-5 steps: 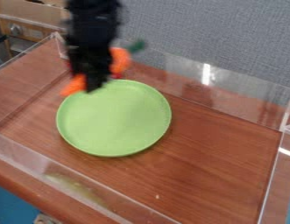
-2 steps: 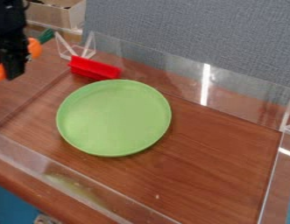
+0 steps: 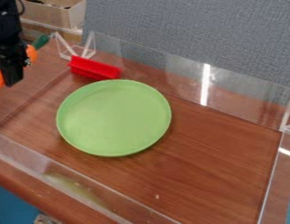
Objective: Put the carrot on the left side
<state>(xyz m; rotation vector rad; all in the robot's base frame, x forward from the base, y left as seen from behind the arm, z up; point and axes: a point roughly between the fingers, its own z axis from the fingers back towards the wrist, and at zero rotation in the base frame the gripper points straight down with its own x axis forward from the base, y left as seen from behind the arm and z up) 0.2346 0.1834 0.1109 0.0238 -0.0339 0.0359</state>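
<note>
Camera view: the black hand (image 3: 10,68) at the far left edge of the frame, pinching the carrot (image 3: 21,61).

Orange shows on both sides of the dark fingers — a bit at the lower left of them and a bit at the right, with a green stem end poking out toward the upper right — so the hand is pressed together on the carrot, holding it over the left end of the wooden table (image 3: 211,149), just at the clear plastic wall (image 3: 30,61) that fences the surface. A round green plate (image 3: 113,117) lies flat in the middle of the frame, well apart from the hand. A red rectangular block (image 3: 95,67) lies just beyond the plate's upper left rim, between plate and hand.
</note>
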